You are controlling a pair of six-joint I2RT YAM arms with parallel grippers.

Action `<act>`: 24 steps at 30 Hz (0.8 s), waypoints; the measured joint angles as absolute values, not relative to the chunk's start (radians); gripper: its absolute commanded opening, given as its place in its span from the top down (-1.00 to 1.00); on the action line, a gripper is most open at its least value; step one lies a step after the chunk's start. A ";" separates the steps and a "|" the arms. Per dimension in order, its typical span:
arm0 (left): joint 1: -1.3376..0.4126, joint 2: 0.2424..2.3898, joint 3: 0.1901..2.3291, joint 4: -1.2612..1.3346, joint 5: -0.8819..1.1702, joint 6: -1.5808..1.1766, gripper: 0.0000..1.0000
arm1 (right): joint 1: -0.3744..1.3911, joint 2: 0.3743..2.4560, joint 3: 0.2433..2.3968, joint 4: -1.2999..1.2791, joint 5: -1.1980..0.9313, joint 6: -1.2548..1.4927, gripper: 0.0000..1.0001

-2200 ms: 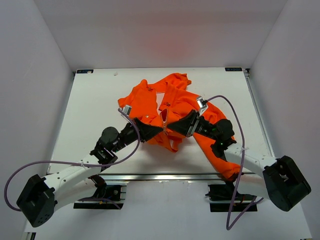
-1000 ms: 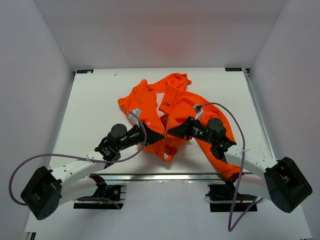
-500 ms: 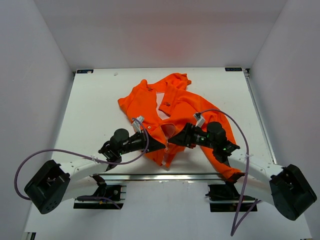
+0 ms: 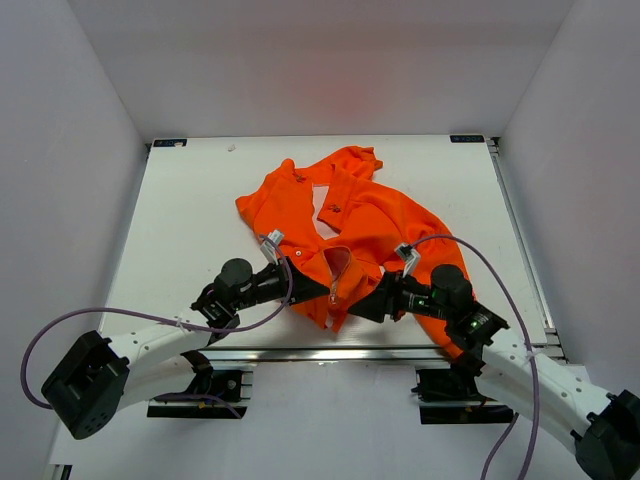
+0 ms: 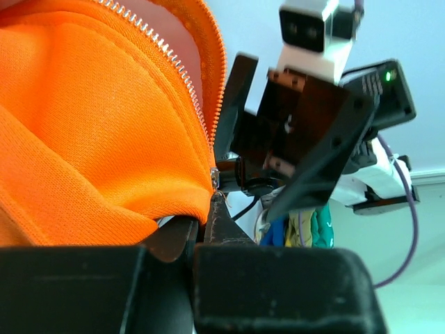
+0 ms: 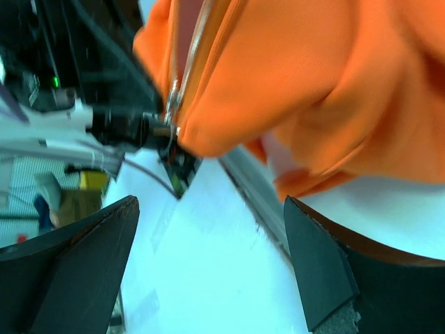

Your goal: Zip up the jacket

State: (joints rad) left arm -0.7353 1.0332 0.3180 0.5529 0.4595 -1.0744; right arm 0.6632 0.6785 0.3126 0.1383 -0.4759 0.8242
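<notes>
top view: the jacket lies crumpled on the white table, spreading away from both pincers toward the far side, with one sleeve trailing down beside the right arm. the left pincer has its tips buried in the near hem at the bottom of the front opening. the right pincer sits just beside it, tip almost to tip, a little nearer the table's front edge, and its jaws stand apart with no fabric between them.

left wrist view: the fingers are pressed together on the jacket's lower edge, right where the zipper ends; the metal end piece sits just above the fingertips. orange cloth bulges up and to the left of the grip, and the line of teeth climbs away from it. the right pincer faces it from just beyond, jaws spread, not touching the cloth.

right wrist view: blurred. the two dark fingers are wide apart at the bottom corners, with only bare table between them. the jacket hangs ahead and above, its zipper edge running down to the left pincer's dark tip, which is clamped on it.
</notes>
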 measured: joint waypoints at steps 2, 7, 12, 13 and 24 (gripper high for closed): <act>-0.736 1.033 0.318 0.554 0.459 -1.079 1.00 | 0.719 0.664 0.304 0.130 -0.461 0.813 -0.72; -0.736 1.034 0.318 0.556 0.455 -1.090 1.00 | 0.940 0.721 0.310 0.157 -0.336 0.775 -0.40; -0.738 1.034 0.318 0.563 0.450 -1.105 1.00 | 1.079 0.810 0.315 0.242 -0.119 0.749 -0.04; -0.738 1.034 0.318 0.564 0.447 -1.108 1.00 | 1.091 0.817 0.315 0.258 -0.088 0.752 -0.03; -0.744 1.006 0.299 0.591 0.403 -1.134 1.00 | 1.236 0.887 0.281 0.545 0.321 0.754 0.08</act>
